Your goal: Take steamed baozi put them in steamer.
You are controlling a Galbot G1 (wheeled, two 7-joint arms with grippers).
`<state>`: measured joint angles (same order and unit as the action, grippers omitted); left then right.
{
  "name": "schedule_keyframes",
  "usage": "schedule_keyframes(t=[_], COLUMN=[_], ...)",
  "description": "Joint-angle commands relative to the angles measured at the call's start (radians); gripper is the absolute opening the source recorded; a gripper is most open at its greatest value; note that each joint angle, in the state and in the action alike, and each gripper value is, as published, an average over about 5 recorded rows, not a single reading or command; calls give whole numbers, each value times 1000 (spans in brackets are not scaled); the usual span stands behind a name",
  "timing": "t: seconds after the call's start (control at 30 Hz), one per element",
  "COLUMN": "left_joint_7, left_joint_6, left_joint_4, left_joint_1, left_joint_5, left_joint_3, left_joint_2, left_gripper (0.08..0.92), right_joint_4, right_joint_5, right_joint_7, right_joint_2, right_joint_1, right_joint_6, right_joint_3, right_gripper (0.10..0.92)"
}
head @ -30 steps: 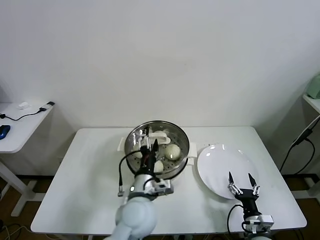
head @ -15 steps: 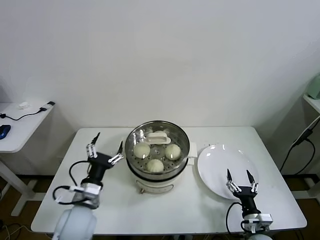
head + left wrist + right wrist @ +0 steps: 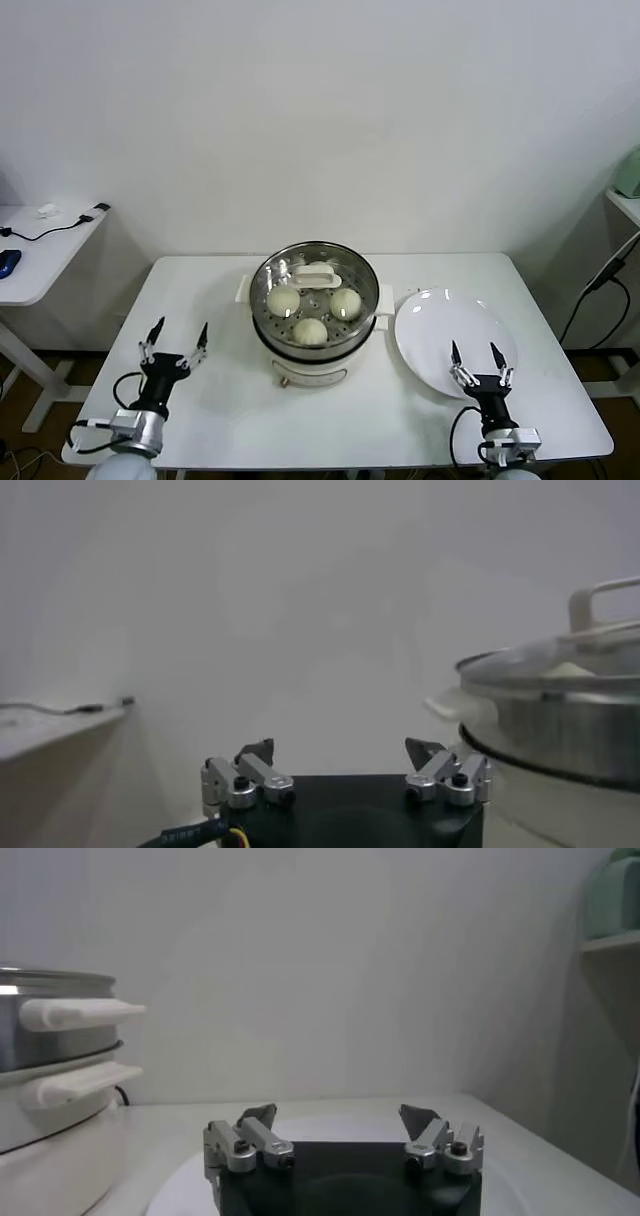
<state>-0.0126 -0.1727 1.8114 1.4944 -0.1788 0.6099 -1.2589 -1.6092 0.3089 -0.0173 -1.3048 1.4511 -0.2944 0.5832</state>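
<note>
The steamer [image 3: 315,305], a shiny steel pot on a white base, stands mid-table with a glass lid and its white handle [image 3: 313,277] on top. Through the lid I see three pale baozi: one on the left [image 3: 284,299], one on the right [image 3: 345,299], one at the front [image 3: 310,331]. My left gripper [image 3: 175,338] stands open and empty by the front left of the table, apart from the pot; its wrist view shows the gripper [image 3: 340,755] beside the steamer [image 3: 570,720]. My right gripper [image 3: 472,358] is open and empty over the front of the white plate [image 3: 440,320]. In its wrist view the gripper [image 3: 338,1120] faces the wall.
The plate [image 3: 185,1183] to the right of the steamer [image 3: 50,1048] is bare. A white side table [image 3: 40,250] with cables stands beyond the left edge. A shelf [image 3: 625,200] and a hanging cable are at the far right.
My left arm has drawn back from over the steamer to the table's front left, still open. The baozi now show uncovered by the arm. The right gripper held its height.
</note>
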Motion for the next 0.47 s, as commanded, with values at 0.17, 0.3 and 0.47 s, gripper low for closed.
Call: schedule_keyframes(t=[0.17,0.3,0.47], left_joint_7=[-11,-11,-11], left_joint_6=[-113,-116,-115], left_joint_4=[-102,-101,-100], left_joint_1=[49,50,50], left_joint_5=[-116,-112,-108], left_joint_3=[19,17,15], left_joint_2=[-11,-16,-18], left_gripper=[823,823,823], right_joint_4=[8,8,7], right_joint_5=[-5,-4,-3], right_joint_7=[2,4,3], right_joint_2=[2,1,2], right_joint_1=[-1,1,5], right_joint_6=[-3,-4,-6], right_joint_3=[-3,-3,-3], right_gripper=[823,823,823])
